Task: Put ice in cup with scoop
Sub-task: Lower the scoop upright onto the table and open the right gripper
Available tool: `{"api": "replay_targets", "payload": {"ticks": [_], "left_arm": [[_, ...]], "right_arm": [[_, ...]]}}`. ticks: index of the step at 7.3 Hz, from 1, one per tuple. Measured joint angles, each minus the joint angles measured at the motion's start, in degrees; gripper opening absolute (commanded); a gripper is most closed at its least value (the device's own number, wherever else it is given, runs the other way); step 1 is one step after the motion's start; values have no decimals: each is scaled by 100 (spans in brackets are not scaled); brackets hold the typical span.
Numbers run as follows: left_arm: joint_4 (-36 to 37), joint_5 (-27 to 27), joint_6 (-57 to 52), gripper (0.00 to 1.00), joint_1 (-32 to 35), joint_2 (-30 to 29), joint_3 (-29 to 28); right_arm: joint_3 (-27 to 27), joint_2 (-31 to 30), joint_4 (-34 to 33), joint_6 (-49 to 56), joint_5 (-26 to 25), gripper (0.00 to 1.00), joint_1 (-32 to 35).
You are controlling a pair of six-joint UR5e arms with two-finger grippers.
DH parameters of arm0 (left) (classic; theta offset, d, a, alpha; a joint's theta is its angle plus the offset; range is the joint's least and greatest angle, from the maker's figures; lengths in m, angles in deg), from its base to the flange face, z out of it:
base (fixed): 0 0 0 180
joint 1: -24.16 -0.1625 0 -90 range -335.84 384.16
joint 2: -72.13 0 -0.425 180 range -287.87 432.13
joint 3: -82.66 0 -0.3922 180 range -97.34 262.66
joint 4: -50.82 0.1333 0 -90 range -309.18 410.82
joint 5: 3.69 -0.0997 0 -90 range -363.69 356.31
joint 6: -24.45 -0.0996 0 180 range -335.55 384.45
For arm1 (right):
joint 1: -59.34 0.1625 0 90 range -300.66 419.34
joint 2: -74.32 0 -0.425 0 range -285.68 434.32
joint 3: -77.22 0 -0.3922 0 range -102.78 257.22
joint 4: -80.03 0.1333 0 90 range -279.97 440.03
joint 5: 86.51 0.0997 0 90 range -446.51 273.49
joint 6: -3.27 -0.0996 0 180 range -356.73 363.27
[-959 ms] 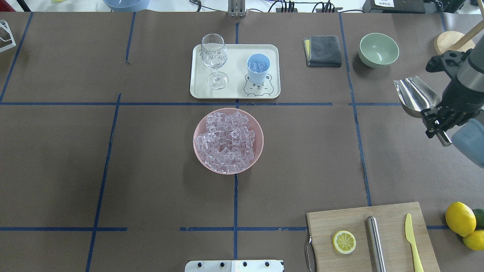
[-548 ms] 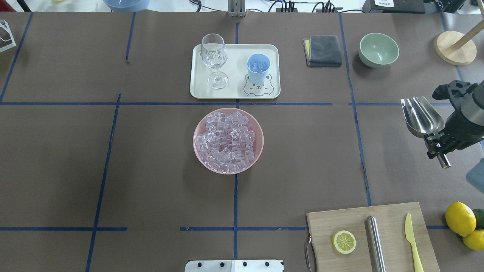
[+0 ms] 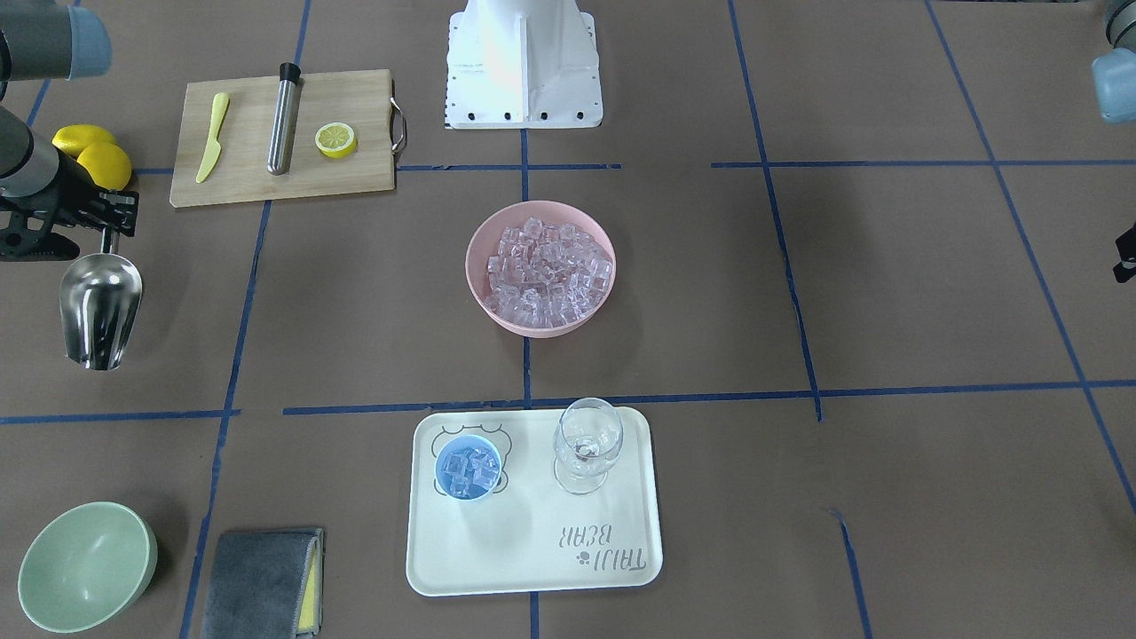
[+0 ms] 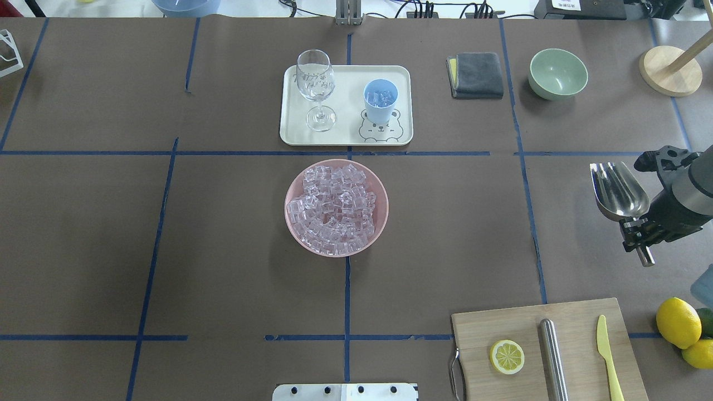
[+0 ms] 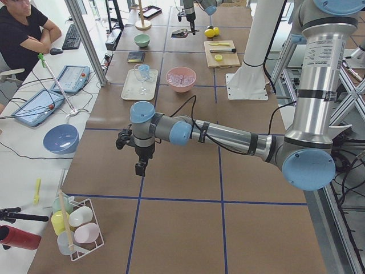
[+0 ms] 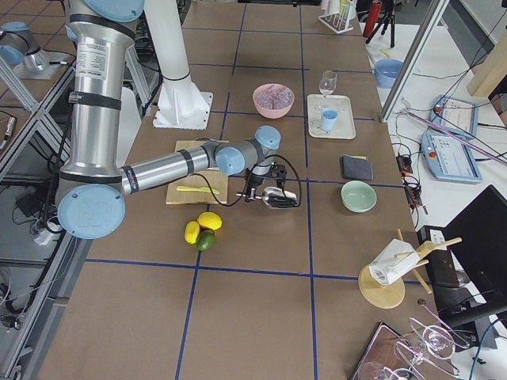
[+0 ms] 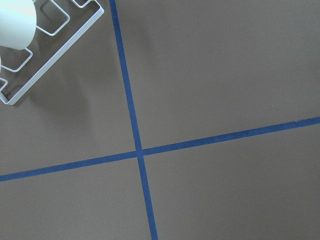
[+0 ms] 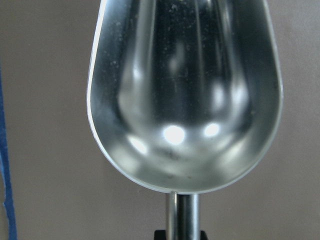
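Observation:
My right gripper is shut on the rod handle of the steel scoop, at the table's right side, far from the bowl and the tray. The scoop's trough is empty in the right wrist view; it also shows in the front view. The ice is heaped in a pink bowl at mid-table. The light-blue cup stands on a white tray with some ice cubes in it. My left gripper hangs over bare table far to the left; I cannot tell whether it is open.
A wine glass stands on the tray beside the cup. A grey cloth, green bowl and wooden stand are at the back right. A cutting board and lemons lie near my right gripper.
My right gripper has carried the empty scoop back toward the robot's side of the table, along the right edge. Bowl, cup and tray have not moved.

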State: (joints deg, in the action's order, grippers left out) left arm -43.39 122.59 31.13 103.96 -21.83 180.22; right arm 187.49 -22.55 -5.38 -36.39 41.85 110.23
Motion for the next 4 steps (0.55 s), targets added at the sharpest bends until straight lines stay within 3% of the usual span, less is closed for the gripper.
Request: {"api": "replay_targets", "payload": {"ticks": [2,3,4], "left_arm": [[-1,-6,0,100,-3,-10,0],[1,-6,0,100,-6,-12,-3],[5,-6,0,100,-7,-13,-4]], "right_arm": [[-141,78,21,-3,14,50,-128],[-188,115,23,-5,21,100,-162],[-210,133,26,-6,24,100,-177]]}}
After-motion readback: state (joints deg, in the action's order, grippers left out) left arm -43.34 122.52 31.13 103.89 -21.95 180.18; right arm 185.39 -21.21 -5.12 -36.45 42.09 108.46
